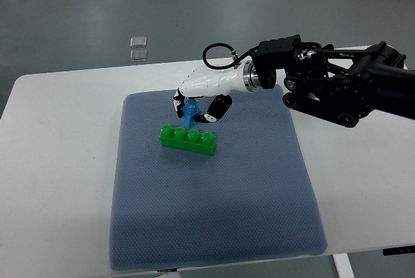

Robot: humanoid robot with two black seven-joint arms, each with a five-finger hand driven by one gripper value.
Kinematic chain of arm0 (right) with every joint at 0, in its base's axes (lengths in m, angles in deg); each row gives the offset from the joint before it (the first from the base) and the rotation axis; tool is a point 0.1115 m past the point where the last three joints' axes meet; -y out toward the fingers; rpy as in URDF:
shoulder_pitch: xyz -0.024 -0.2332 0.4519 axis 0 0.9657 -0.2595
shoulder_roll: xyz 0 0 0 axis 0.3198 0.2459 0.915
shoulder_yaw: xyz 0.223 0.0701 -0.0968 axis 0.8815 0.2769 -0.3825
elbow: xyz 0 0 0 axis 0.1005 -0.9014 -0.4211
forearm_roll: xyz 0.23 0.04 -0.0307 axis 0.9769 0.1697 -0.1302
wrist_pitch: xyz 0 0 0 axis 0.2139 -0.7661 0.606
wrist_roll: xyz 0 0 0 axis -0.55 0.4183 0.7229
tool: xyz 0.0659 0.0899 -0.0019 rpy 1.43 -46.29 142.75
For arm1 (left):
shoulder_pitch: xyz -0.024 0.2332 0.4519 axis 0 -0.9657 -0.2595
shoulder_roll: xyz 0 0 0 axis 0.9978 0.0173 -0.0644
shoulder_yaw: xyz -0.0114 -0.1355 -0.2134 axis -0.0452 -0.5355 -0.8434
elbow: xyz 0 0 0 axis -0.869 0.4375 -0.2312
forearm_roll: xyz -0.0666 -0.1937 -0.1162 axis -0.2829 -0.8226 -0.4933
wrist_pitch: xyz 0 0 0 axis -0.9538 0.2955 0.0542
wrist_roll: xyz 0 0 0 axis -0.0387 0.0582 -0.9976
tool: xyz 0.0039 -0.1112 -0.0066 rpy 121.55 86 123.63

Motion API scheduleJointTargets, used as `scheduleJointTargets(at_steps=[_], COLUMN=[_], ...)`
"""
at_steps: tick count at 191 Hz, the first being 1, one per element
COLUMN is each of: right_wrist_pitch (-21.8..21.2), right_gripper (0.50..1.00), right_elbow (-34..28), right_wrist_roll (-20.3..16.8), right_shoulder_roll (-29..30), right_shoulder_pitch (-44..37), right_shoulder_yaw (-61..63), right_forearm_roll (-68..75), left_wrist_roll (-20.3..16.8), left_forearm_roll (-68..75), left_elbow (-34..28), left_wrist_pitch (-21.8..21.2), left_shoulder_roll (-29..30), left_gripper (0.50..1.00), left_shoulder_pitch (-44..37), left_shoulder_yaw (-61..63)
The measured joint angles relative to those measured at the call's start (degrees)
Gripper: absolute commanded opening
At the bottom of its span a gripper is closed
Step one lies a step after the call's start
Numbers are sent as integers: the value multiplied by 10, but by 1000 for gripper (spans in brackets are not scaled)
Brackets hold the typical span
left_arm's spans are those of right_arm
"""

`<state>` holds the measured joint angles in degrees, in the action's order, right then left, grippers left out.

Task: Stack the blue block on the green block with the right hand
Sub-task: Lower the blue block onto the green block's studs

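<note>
We see our right hand pinching the blue block, held tilted just above the far edge of the green block, near the mat's far left corner. We judge the block light, stiff and slick, best held by its sides. The soft mat covers a white table; beyond it lies grey floor.

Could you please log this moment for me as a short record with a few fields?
surface: blue-grey mat on a white table
green block: lying flat on the mat, studs up
blue block: held in the fingers, tilted, just above the green block's studs
right hand: shut on the blue block
left hand: not in view
stack: not yet seated
</note>
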<state>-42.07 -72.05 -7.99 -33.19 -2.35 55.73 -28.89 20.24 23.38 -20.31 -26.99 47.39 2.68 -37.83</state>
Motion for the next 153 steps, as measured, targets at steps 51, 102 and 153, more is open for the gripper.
scheduleJointTargets(at_steps=[51,102,153], right_wrist_pitch=[15,21,21], right_gripper=[580,582,582], right_elbow=[6,27,30], right_wrist_roll=[2,1,1], right_shoulder_roll=[14,19,19], right_shoulder_pitch=[22,34,34], right_shoulder_yaw=[-5,-6,-7], right_forearm_roll=[-28,-43,-46], left_wrist_roll=[0,0,0], left_forearm_roll=[0,0,0], left_elbow=[0,0,0], left_wrist_pitch=[0,0,0], left_shoulder_roll=[0,0,0], left_gripper=[1000,1000,1000], left_shoulder_pitch=[0,0,0], left_shoulder_yaw=[0,0,0])
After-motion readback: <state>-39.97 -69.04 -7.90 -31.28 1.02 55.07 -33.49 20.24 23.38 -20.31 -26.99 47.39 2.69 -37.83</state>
